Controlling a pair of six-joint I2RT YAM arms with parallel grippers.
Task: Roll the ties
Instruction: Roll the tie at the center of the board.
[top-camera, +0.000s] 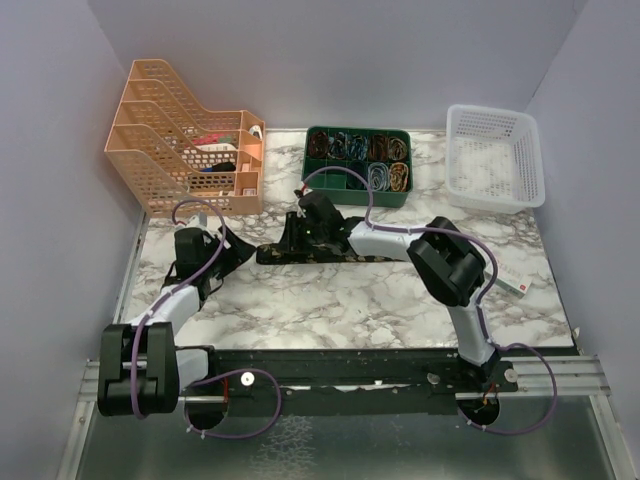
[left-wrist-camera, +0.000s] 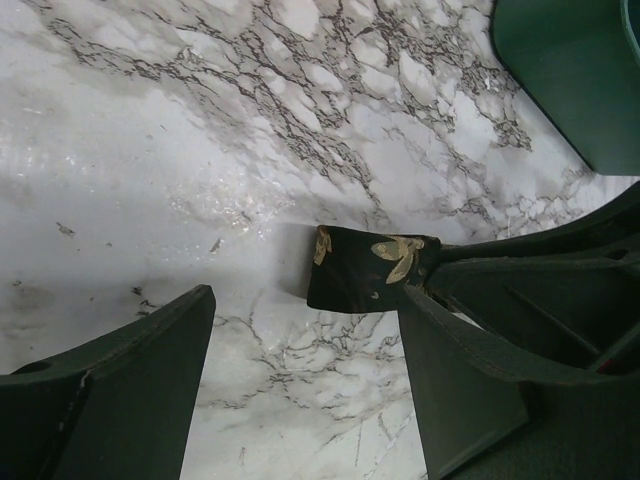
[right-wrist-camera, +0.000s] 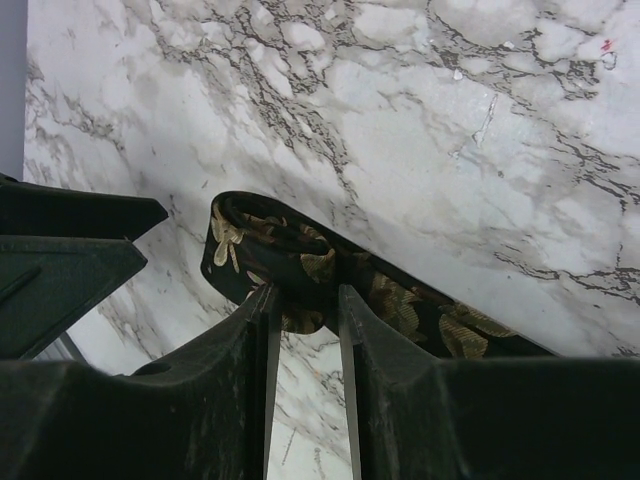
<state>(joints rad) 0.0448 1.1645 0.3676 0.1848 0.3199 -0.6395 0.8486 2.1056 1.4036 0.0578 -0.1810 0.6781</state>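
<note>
The tie (top-camera: 330, 253), black with tan-gold flecks, lies flat across the middle of the marble table. Its left end is folded back into a small loop (right-wrist-camera: 262, 243). My right gripper (right-wrist-camera: 304, 298) comes down over that loop, its two fingers pinched close with the fold's near edge between the tips. In the top view it sits at the tie's left part (top-camera: 297, 232). My left gripper (left-wrist-camera: 305, 300) stands open just left of the tie's end (left-wrist-camera: 362, 270), with bare marble between its fingers (left-wrist-camera: 140, 370). From above, the left gripper (top-camera: 226, 250) reaches right up to the tie's left end.
An orange file rack (top-camera: 190, 140) stands at the back left. A green compartment tray (top-camera: 357, 160) with coiled items sits behind the tie, its corner also showing in the left wrist view (left-wrist-camera: 580, 70). A white basket (top-camera: 493, 155) is at the back right, and a small white card (top-camera: 512, 281) lies at the right.
</note>
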